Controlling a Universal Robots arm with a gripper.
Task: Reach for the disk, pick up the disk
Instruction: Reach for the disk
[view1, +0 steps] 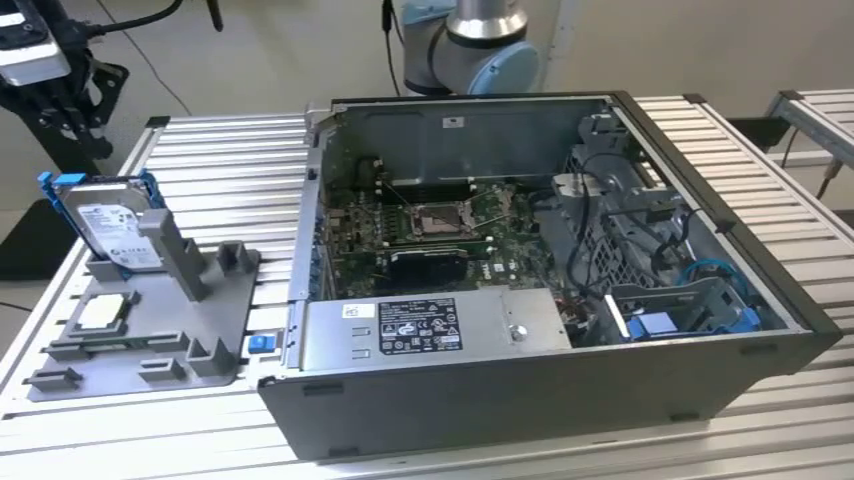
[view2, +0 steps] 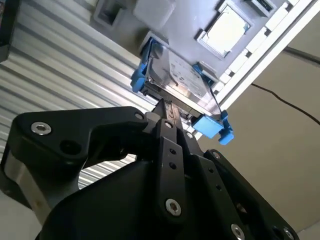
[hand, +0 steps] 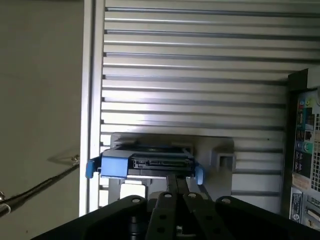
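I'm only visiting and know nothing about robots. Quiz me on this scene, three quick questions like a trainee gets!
1. True or false: the disk lies flat inside the computer case.
2. The disk's carrier frame is: A red, B blue, C green.
3. Fill in: in both wrist views, the gripper points toward the ____.
Key: 1 false, it stands on edge in the grey holder, outside the computer case. 2 B. 3 disk.
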